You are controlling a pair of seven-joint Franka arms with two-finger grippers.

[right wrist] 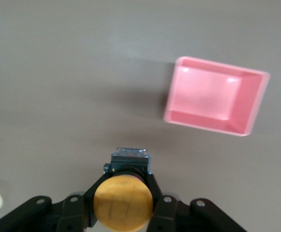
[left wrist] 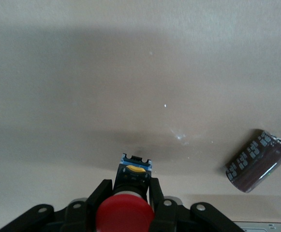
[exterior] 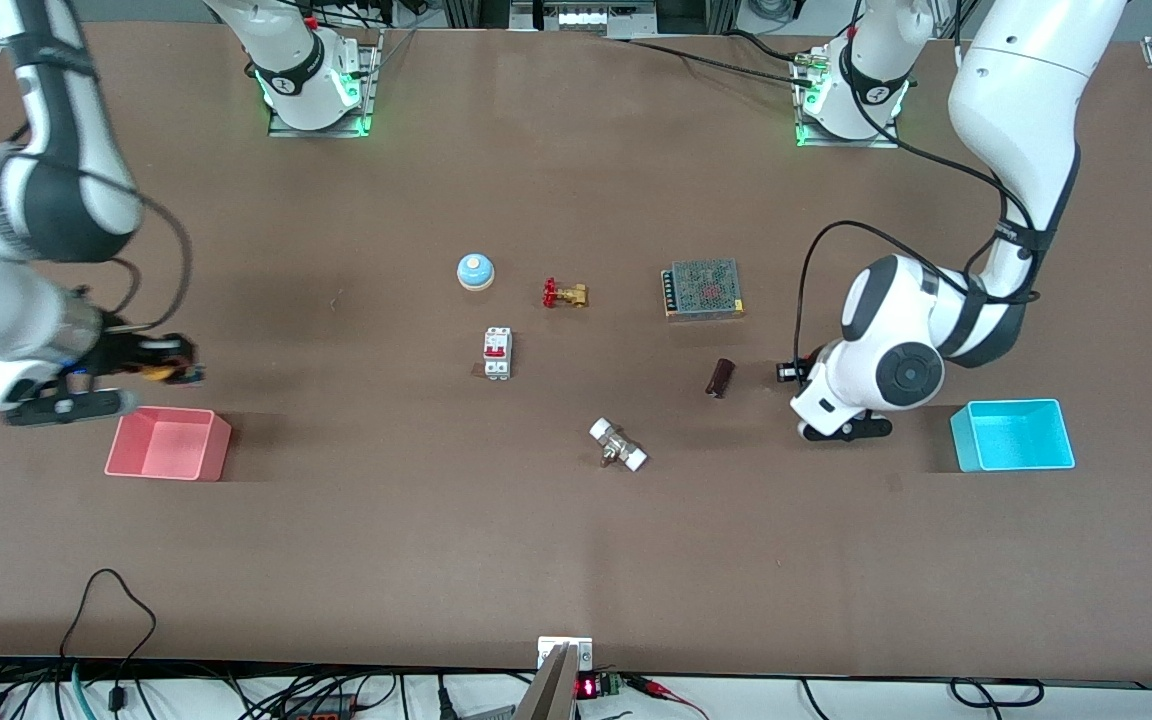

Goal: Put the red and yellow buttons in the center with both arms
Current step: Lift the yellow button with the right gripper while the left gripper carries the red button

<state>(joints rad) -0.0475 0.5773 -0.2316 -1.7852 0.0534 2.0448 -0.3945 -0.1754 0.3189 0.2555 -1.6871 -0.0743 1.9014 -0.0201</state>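
My left gripper (exterior: 794,372) is shut on the red button (left wrist: 125,212), gripping its black body, low over the brown tabletop (exterior: 576,560) beside a dark cylinder, between it and the cyan tray. In the left wrist view the gripper (left wrist: 130,186) shows the red cap between its fingers. My right gripper (exterior: 171,368) is shut on the yellow button (exterior: 158,375), in the air above the table's edge of the pink tray that faces the robot bases. In the right wrist view the gripper (right wrist: 125,179) holds the orange-yellow cap (right wrist: 123,203).
A pink tray (exterior: 168,443) lies at the right arm's end and a cyan tray (exterior: 1013,435) at the left arm's end. Mid-table lie a pale-blue dome (exterior: 475,271), a brass valve (exterior: 564,294), a white breaker (exterior: 497,353), a mesh-topped box (exterior: 703,288), a dark cylinder (exterior: 720,377) and a white fitting (exterior: 618,445).
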